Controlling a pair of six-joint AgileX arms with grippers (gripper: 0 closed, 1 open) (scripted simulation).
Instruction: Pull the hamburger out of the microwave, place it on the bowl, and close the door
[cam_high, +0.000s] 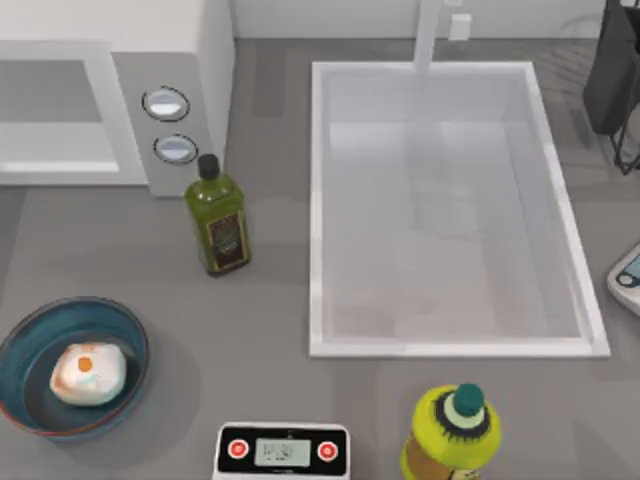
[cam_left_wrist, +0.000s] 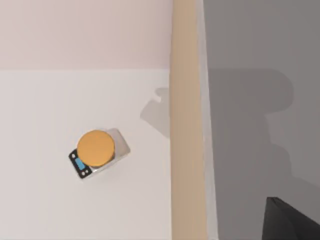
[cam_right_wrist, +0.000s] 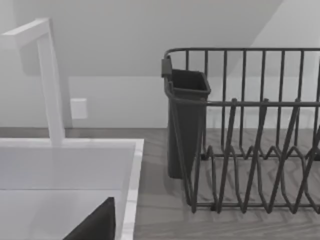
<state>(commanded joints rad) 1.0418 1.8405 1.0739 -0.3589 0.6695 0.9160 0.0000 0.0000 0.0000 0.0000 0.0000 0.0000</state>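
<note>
The hamburger (cam_high: 88, 373), a pale lump with orange patches, lies inside the blue bowl (cam_high: 25, 345) at the table's front left. At the back left stands the white microwave (cam_high: 215, 60), its grey panel carrying two silver knobs. Its door (cam_high: 60, 165) stands open. A dark piece of my left gripper (cam_left_wrist: 292, 220) shows in the left wrist view, off past the table's tan edge. A dark piece of my right gripper (cam_right_wrist: 95, 225) shows in the right wrist view, near the sink's corner and the dish rack. Neither holds anything that I can see.
A green oil bottle (cam_high: 218, 218) stands in front of the microwave. A big white sink (cam_high: 318, 200) with a faucet (cam_high: 428, 35) takes the middle. A white scale with red buttons (cam_high: 283, 452) and a yellow-green bottle (cam_high: 455, 430) sit at the front edge. A dark dish rack (cam_right_wrist: 250, 135) stands back right.
</note>
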